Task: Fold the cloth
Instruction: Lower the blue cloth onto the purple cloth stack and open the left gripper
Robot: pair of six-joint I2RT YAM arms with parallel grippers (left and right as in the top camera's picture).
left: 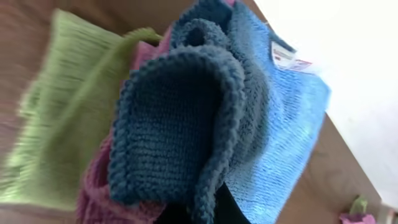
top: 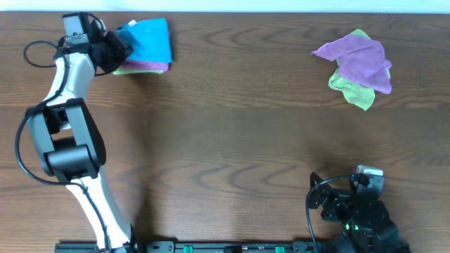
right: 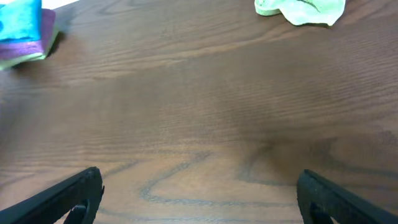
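Wooden table (top: pixel 232 126): at upper left, the left gripper (top: pixel 119 48) pinches the sky-blue cloth (top: pixel 151 39); at lower right, the right gripper (right: pixel 202 190) gapes wide, empty.

One blue cloth (top: pixel 149 39), two purple cloths (top: pixel 358 60), two green cloths (top: pixel 355 91).

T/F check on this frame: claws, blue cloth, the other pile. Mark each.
1. The left claw is shut on the blue cloth. True.
2. The right claw holds a cloth. False: it is open and empty over the bare table.
3. The blue cloth sits on top of other cloths. True.
4. The pile at the far right is blue. False: it is purple and light green.
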